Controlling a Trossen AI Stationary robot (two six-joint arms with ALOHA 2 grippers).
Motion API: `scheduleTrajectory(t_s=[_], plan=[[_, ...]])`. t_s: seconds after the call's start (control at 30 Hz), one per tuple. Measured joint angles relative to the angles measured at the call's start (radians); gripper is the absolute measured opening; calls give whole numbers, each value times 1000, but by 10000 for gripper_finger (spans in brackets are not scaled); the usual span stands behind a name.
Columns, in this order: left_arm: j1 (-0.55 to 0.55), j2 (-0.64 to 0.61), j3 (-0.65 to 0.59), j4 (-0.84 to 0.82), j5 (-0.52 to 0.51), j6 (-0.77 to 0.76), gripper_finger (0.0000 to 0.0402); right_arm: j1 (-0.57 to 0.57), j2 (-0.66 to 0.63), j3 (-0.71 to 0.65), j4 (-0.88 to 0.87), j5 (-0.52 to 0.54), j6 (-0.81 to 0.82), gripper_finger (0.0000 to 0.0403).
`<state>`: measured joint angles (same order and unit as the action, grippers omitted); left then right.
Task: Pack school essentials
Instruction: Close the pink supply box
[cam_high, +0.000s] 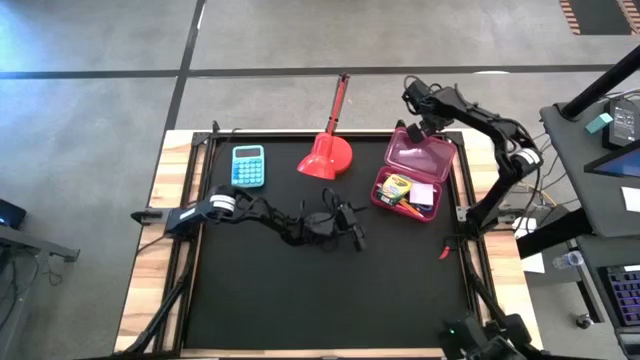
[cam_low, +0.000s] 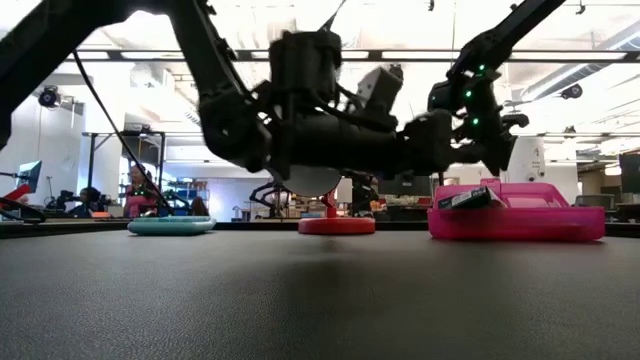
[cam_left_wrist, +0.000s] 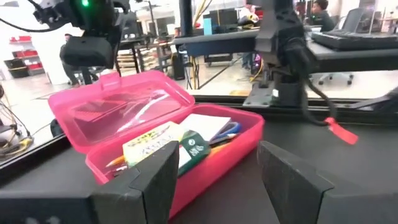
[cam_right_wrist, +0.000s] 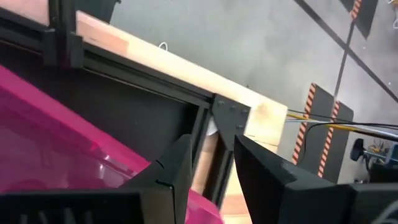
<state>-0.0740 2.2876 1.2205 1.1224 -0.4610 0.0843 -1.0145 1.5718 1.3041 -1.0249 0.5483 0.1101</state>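
A pink pencil case (cam_high: 413, 178) lies open on the black mat's far right, crayon box (cam_high: 396, 186) inside. The right gripper (cam_high: 414, 130), fingers narrowly parted, hovers at its raised lid (cam_left_wrist: 118, 109); the left gripper (cam_high: 355, 232) rests mid-mat, fingers spread, empty.

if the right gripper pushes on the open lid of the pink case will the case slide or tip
Probably slide a little: the pink case sits loose on the mat, and looks like light plastic. The crayon box and papers inside add some weight low down, so tipping seems unlikely. The lid would likely swing shut first. The right gripper is at its far edge.
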Motion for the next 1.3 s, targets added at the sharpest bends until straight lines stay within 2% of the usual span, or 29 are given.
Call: scheduleTrajectory(t_s=[0.4,0.7,0.8,1.3], plan=[[56,81,131,-89,26,-52,203,-32,115,0,39,4,-2,107],[103,81,136,-188,25,-130,203,-37,118,0,35,-20,-29,106],[120,81,137,-191,24,-132,203,-38,118,0,34,-58,-42,103],[162,79,142,-288,24,-160,203,1,98,0,-58,-77,-51,102]])
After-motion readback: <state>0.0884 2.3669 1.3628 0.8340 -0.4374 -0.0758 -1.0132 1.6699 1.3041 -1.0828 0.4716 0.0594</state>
